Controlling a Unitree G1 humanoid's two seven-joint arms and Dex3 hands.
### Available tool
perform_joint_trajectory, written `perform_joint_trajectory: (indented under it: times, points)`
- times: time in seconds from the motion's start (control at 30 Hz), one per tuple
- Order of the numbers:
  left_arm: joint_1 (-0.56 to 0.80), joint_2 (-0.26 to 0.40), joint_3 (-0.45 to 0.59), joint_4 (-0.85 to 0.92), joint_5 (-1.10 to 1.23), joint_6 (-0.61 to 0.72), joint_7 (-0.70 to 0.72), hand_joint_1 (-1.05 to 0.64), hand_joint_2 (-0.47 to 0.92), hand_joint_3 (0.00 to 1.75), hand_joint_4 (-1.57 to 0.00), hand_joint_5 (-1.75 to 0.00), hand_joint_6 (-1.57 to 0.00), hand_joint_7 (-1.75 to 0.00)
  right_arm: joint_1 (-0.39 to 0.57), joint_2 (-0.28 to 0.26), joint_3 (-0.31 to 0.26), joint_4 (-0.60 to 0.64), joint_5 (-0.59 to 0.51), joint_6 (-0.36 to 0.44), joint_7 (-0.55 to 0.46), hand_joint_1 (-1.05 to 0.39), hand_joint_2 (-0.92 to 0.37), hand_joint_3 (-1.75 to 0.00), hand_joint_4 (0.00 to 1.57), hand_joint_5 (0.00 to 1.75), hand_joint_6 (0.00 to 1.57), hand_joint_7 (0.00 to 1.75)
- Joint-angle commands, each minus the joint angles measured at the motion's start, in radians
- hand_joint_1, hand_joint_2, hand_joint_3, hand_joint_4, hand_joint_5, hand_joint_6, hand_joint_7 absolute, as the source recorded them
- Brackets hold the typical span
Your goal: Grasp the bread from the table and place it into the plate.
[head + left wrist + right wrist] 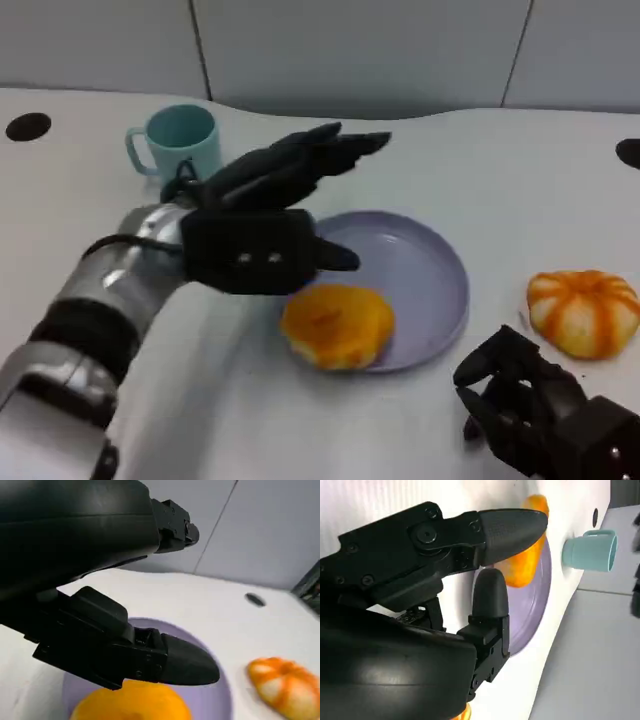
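One bread (337, 326) on the plate (430, 270) rim.
Left hand (262, 215) released, fingers spread above it; right hand (530, 405) seemingly loosely curled, empty.

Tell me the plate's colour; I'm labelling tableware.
The plate is pale lavender purple, clearest in the head view.

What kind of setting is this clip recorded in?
Probably a lab or test bench staged as a dining table: a plain white table against bare grey wall panels, with a purple plate, a teal mug and bread.
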Motion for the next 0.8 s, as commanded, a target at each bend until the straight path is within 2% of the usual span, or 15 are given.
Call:
perform_joint_trajectory:
  times: [0.03,0.17,0.27,0.37,0.53,0.57,0.63,0.67,0.77,0.8]
  points:
    - [0.147,0.068,0.091,-0.17,-0.175,-0.004,-0.142,-1.02,0.92,0.39,0.0,0.0,0.0,0.0,-0.001,-0.013,-0.011,0.004,0.007,-0.019,0.001,-0.31,-0.92,-0.35,0.66,1.75,0.38,1.75]
    - [0.202,0.081,0.122,-0.257,-0.237,0.033,-0.205,-1.01,0.92,0.41,0.0,0.0,0.0,0.0,-0.002,-0.015,-0.01,0.005,0.0,-0.021,0.0,-0.32,-0.92,-0.35,0.65,1.75,0.37,1.75]
    - [0.38,0.12,0.22,-0.44,-0.441,0.127,-0.308,-1.02,0.92,0.42,-0.01,0.0,-0.04,-0.02,0.004,-0.01,-0.011,-0.021,0.007,0.019,0.005,-0.31,-0.92,-0.34,0.6,1.75,0.37,1.75]
    - [0.479,0.134,0.273,-0.542,-0.534,0.186,-0.348,-1.01,0.92,0.46,-0.04,-0.02,-0.06,-0.02,0.006,-0.013,-0.008,-0.029,-0.003,0.026,0.002,-0.31,-0.92,-0.34,0.59,1.75,0.37,1.75]
    - [0.555,0.133,0.32,-0.636,-0.601,0.273,-0.372,-0.98,0.92,0.44,-0.1,-0.05,-0.12,-0.05,0.007,-0.012,-0.008,-0.034,-0.005,0.033,0.0,-0.31,-0.92,-0.33,0.59,1.75,0.37,1.75]
    - [0.63,0.099,0.354,-0.658,-0.66,0.29,-0.359,-0.95,0.92,0.43,-0.17,-0.09,-0.16,-0.06,0.009,-0.01,-0.009,-0.041,0.001,0.042,0.003,-0.31,-0.92,-0.33,0.59,1.75,0.37,1.75]
    - [0.735,0.052,0.405,-0.685,-0.745,0.313,-0.347,-0.84,0.92,0.39,-0.41,-0.22,-0.31,-0.11,0.011,-0.011,-0.009,-0.05,0.001,0.052,0.004,-0.3,-0.92,-0.33,0.59,1.75,0.37,1.75]
    - [0.767,0.037,0.425,-0.695,-0.779,0.331,-0.345,-0.82,0.92,0.37,-0.47,-0.27,-0.35,-0.12,0.012,-0.011,-0.01,-0.053,0.001,0.054,0.005,-0.29,-0.92,-0.33,0.59,1.75,0.37,1.75]
    - [0.798,0.017,0.457,-0.716,-0.819,0.378,-0.344,-0.76,0.92,0.32,-0.45,-0.68,-0.5,-0.1,0.012,-0.013,-0.012,-0.054,0.003,0.05,0.008,-0.29,-0.92,-0.33,0.59,1.75,0.37,1.75]
    - [0.808,0.011,0.467,-0.722,-0.829,0.394,-0.342,-0.72,0.92,0.29,-0.42,-0.91,-0.57,-0.13,0.011,-0.014,-0.013,-0.052,0.004,0.047,0.009,-0.29,-0.92,-0.33,0.59,1.75,0.37,1.75]
